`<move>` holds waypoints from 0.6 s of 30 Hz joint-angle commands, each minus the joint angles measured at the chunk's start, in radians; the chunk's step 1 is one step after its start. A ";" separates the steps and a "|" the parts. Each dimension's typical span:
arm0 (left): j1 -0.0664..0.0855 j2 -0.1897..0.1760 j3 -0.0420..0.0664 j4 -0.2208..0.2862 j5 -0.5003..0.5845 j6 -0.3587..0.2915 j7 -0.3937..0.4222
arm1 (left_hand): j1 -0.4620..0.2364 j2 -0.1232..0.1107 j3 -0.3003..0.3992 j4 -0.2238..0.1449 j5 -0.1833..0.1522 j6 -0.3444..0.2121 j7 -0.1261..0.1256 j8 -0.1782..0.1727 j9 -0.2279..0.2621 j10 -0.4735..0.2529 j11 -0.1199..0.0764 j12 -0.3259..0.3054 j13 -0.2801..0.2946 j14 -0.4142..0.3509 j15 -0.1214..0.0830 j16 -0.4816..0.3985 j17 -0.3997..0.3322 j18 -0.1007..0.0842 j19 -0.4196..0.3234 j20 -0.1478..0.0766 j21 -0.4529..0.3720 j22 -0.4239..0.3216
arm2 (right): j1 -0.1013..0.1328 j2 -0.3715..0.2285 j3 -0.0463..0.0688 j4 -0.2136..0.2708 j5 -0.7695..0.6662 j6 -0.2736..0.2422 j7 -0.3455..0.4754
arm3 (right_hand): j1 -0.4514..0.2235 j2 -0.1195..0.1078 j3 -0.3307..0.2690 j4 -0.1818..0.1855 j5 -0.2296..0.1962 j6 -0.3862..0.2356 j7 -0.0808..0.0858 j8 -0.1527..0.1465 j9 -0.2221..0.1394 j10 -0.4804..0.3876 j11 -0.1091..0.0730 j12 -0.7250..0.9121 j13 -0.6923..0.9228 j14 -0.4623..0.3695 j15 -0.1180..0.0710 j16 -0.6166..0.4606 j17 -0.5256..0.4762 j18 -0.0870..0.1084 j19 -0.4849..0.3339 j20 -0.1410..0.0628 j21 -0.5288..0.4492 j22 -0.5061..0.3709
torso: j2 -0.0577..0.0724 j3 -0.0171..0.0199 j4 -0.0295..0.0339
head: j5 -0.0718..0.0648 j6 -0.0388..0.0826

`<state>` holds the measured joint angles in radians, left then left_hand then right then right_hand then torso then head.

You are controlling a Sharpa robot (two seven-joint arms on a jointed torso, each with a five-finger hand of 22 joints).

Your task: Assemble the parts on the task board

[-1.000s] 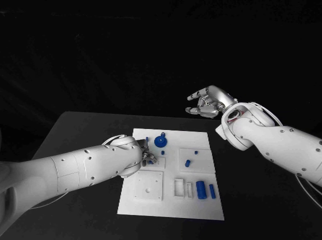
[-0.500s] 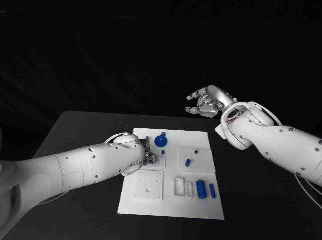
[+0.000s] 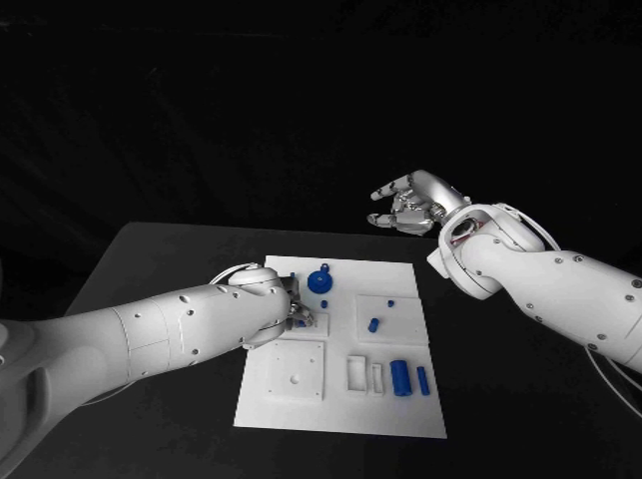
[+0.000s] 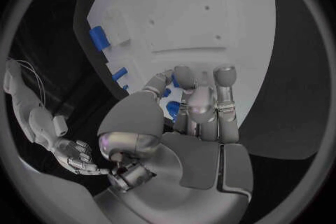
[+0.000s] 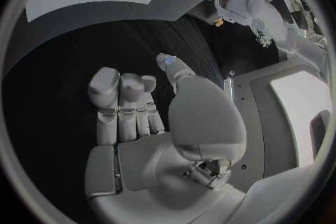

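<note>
Left hand [image 4: 183, 123] fingers [image 3: 304, 317] rest curled on the white rectangular task board [image 3: 407, 411] beside small blue parts [image 4: 170, 107], whether pinching one cannot be told, while the right hand [image 3: 414, 205] hangs above the black table [image 3: 163, 259] behind the board, fingers half-curled on nothing.

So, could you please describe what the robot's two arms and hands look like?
Both arms are smooth white shells with small dark screw holes. The right arm carries thin white cables looped near the wrist, as does the left arm. Each ends in a metallic silver hand with segmented fingers: left hand, right hand.
</note>
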<state>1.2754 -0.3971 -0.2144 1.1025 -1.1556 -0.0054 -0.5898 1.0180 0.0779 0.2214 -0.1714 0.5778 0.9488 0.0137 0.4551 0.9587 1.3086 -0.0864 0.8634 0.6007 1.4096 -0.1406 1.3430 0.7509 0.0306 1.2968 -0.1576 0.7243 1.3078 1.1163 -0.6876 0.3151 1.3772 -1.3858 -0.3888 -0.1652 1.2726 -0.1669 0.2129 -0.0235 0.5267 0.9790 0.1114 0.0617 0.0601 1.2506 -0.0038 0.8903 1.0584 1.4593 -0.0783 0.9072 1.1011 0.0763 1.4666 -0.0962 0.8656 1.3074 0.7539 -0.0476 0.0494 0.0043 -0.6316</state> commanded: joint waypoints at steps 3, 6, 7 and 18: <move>-0.008 0.002 -0.005 -0.005 0.012 0.032 -0.005 | 0.009 -0.062 -0.045 0.066 -0.053 0.049 -0.039 -0.014 -0.019 -0.007 -0.011 -0.001 0.000 0.001 -0.002 -0.008 0.001 0.003 -0.003 -0.004 -0.013 0.031 | -0.001 0.000 0.001 0.000 -0.001 0.009 0.003 | -0.009 -0.001 0.004 -0.003 0.002 0.002 0.003 -0.001 0.001 -0.009 -0.001 0.003 -0.001 -0.001 0.005 -0.003 0.000 0.005 0.036 0.005 -0.004 0.112 | -0.001 0.0001 0.0000 | -0.001 0.001; -0.008 -0.001 -0.005 -0.007 0.015 0.029 -0.003 | 0.007 -0.091 -0.083 0.106 -0.091 0.055 -0.041 -0.011 -0.019 -0.007 -0.008 0.000 0.000 0.001 -0.002 -0.008 0.002 0.002 -0.003 -0.003 -0.016 0.031 | -0.001 -0.001 0.001 -0.001 -0.001 0.009 0.002 | -0.009 -0.002 0.003 -0.003 0.002 -0.003 0.003 -0.001 0.001 -0.011 -0.001 0.000 -0.004 -0.001 0.005 -0.004 -0.001 0.005 0.036 0.005 -0.005 0.112 | -0.001 -0.0005 0.0004 | -0.002 0.002; -0.008 -0.002 -0.004 -0.007 0.016 0.028 -0.003 | 0.003 -0.101 -0.097 0.120 -0.111 0.056 -0.040 -0.009 -0.018 -0.007 -0.008 0.000 0.000 0.000 -0.002 -0.009 0.000 0.002 -0.004 -0.003 -0.020 0.030 | -0.001 -0.001 0.001 -0.001 -0.001 0.009 0.002 | -0.008 -0.002 0.003 -0.004 0.003 -0.005 0.003 -0.002 0.001 -0.010 -0.001 0.001 -0.003 -0.001 0.005 -0.005 -0.002 0.005 0.036 0.005 -0.006 0.112 | -0.001 -0.0006 0.0006 | -0.003 0.002; -0.008 -0.020 -0.004 -0.003 0.031 0.011 0.011 | 0.061 -0.208 -0.123 0.317 -0.212 0.040 -0.031 0.019 0.002 -0.020 0.000 0.003 -0.002 -0.013 0.005 -0.022 -0.024 0.006 -0.016 0.003 -0.053 0.025 | -0.003 -0.002 0.001 -0.001 0.000 0.008 0.002 | -0.005 -0.003 0.002 -0.007 0.006 -0.013 0.004 -0.002 0.000 -0.011 0.000 -0.001 -0.005 -0.001 0.005 -0.005 -0.002 0.006 0.035 0.005 -0.008 0.111 | 0.000 -0.0001 -0.0002 | -0.004 0.001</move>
<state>1.2715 -0.4152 -0.2155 1.0979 -1.1424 -0.0044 -0.5855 1.0819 -0.1224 0.0975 0.1392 0.3704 0.9914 -0.0182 0.4719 0.9598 1.2918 -0.0888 0.8634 0.5991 1.4038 -0.1353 1.3274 0.7278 0.0308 1.2860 -0.1575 0.6746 1.3076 1.1147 -0.6897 0.3151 1.3758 -1.3854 -0.3888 -0.1652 1.2729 -0.1671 0.2157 -0.0263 0.5291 0.9720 0.1148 0.0617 0.0601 1.2436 -0.0034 0.8903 1.0541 1.4593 -0.0783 0.9072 1.0995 0.0762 1.4666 -0.0962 0.8614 1.3073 0.7533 -0.0480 0.0493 0.0014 -0.6300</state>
